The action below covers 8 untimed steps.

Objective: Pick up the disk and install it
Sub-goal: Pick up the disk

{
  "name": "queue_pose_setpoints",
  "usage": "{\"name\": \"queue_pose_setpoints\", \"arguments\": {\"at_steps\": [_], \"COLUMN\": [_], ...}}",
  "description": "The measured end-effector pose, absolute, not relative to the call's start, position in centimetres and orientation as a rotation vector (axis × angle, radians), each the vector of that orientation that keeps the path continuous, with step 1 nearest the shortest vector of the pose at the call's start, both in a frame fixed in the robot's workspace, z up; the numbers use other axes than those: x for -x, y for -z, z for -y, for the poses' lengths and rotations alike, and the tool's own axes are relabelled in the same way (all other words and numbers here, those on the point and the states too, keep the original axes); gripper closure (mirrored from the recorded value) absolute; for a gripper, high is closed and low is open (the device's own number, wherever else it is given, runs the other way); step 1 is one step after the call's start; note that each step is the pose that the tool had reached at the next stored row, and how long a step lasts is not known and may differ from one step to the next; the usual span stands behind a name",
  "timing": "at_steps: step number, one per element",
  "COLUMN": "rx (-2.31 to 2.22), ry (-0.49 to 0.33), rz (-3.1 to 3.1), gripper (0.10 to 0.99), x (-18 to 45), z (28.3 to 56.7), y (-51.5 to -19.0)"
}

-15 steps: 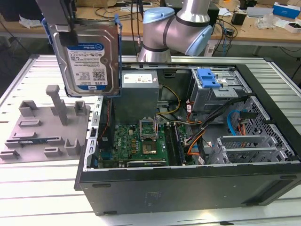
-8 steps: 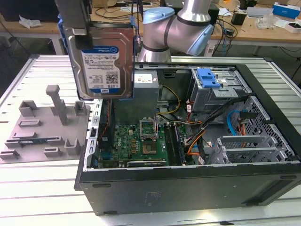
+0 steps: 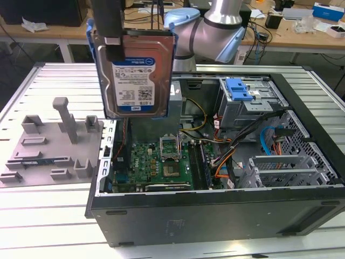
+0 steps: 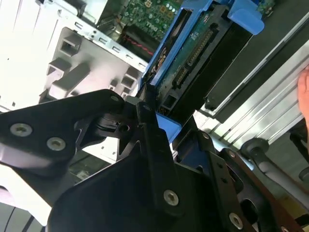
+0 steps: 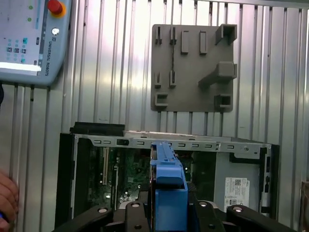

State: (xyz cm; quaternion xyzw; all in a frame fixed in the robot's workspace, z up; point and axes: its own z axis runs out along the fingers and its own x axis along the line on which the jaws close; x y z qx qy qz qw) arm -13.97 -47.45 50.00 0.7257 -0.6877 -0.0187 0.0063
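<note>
Grey moulded fixture plate (image 3: 51,143) lies on the exterior view's left, beside the open black computer case (image 3: 215,210) holding a green motherboard (image 3: 153,162). My gripper (image 3: 114,53) pinches the blue-framed silver disk (image 3: 137,75) above that case.

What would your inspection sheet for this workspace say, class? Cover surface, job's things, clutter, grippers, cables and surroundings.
Surface: ribbed metal table, carrying an open computer case.
Job's things: the disk held upright above the case; drive cage with blue latch inside.
Clutter: grey fixture plate beside the case.
Grippers: the tool holds the disk.
Cables: orange and blue cables inside the case.
Surroundings: teach pendant, a hand, cluttered benches behind.
</note>
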Motion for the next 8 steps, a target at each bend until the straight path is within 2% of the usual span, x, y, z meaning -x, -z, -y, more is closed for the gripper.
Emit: {"name": "queue_pose_setpoints", "arguments": {"at_steps": [8], "rx": [-2.271], "ry": [0.058], "rz": [2.152], "gripper": [0.718], "x": [10.9], "z": [49.1], "y": [-50.0]}}
